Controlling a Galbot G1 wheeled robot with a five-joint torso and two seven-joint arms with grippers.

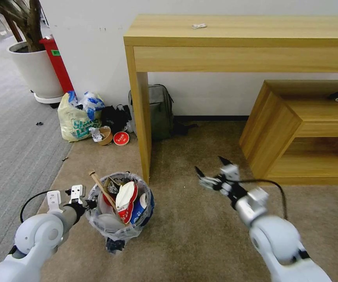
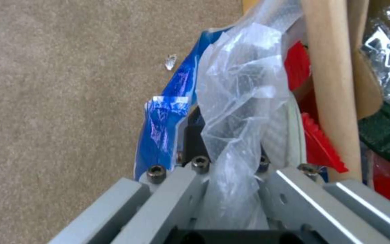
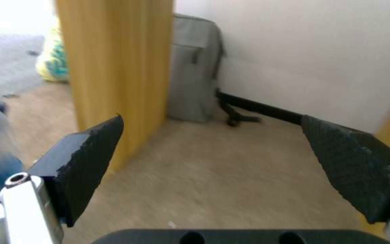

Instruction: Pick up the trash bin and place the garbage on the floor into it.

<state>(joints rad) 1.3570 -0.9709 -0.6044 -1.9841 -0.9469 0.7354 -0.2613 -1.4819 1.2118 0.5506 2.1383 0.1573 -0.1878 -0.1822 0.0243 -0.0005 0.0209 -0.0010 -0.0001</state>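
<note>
The trash bin (image 1: 118, 232), lined with a crinkly clear bag, sits low over the beige floor (image 1: 200, 239) at the lower left. It is stuffed with garbage: a white and red slipper (image 1: 125, 199), a wooden stick (image 1: 101, 188) and a blue-white cup (image 1: 139, 212). My left gripper (image 1: 87, 203) is shut on the bin's left rim. The left wrist view shows my left gripper (image 2: 224, 150) pinching the bag and rim, with the stick (image 2: 335, 84) beside them. To the right of the bin, my right gripper (image 1: 209, 166) hangs open and empty above the carpet, and is seen as the right gripper (image 3: 212, 126) facing the table leg.
A wooden table leg (image 1: 143, 129) stands just behind the bin, with a low wooden shelf (image 1: 290, 133) to the right. By the wall are a grey backpack (image 1: 159, 109), a yellowish shopping bag (image 1: 76, 119), a brown bowl (image 1: 106, 135) and a red lid (image 1: 121, 138). Grey ribbed carpet (image 1: 8, 149) lies left.
</note>
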